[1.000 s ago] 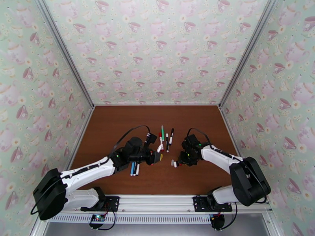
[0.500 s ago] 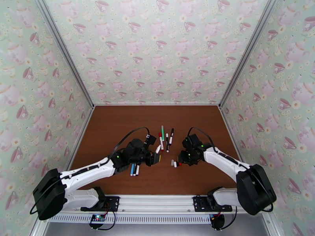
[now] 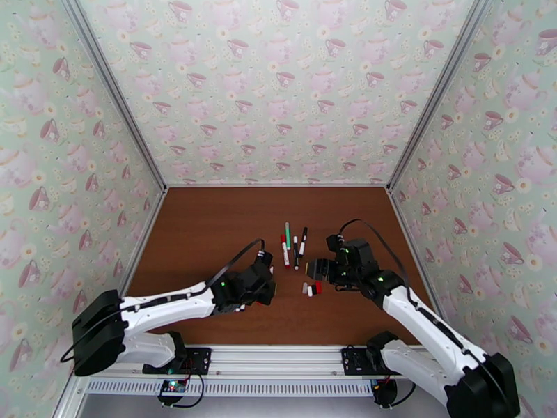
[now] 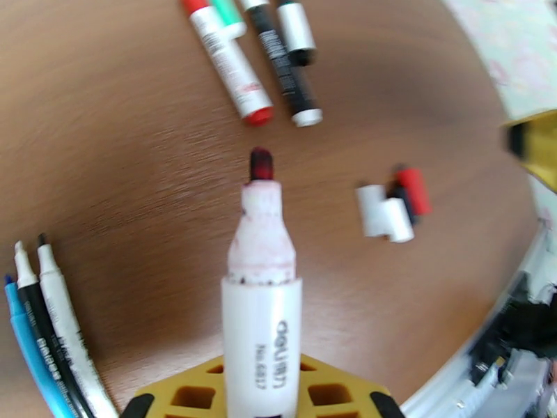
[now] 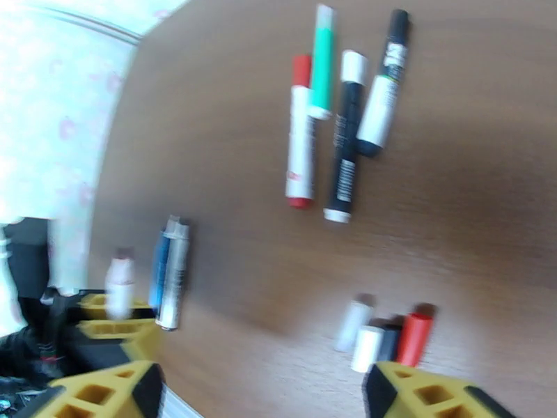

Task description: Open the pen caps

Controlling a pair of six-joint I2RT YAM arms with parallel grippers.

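The left fingers (image 4: pixel 186 395) are clenched on the white barrel of an opened pen (image 4: pixel 262 301), its bare red tip pointing out over the bench (image 3: pixel 202 224). The right fingers (image 5: pixel 111 388) stand wide apart and empty, raised well clear of the pen caps (image 5: pixel 383 334). Those caps are four stubby pieces, a red one (image 5: pixel 414 337), a black one and two pale ones, huddled together and touching on the bench between the two arms. Beside the left arm lie three uncapped pens (image 4: pixel 49 329) packed side by side, one of them blue. Farther out toward the back wall, four pens (image 3: pixel 292 244) lie in a loose row with their caps seemingly on, one of them green (image 5: pixel 322 60). Four caps off and four pens apparently capped suggests the job is about half done, with this pen's uncapping complete. The next move likely calls for the left arm to lay its pen with the three open ones. Then both arms would reach for a capped pen, one clamping the barrel and the other pulling the cap straight along its axis.
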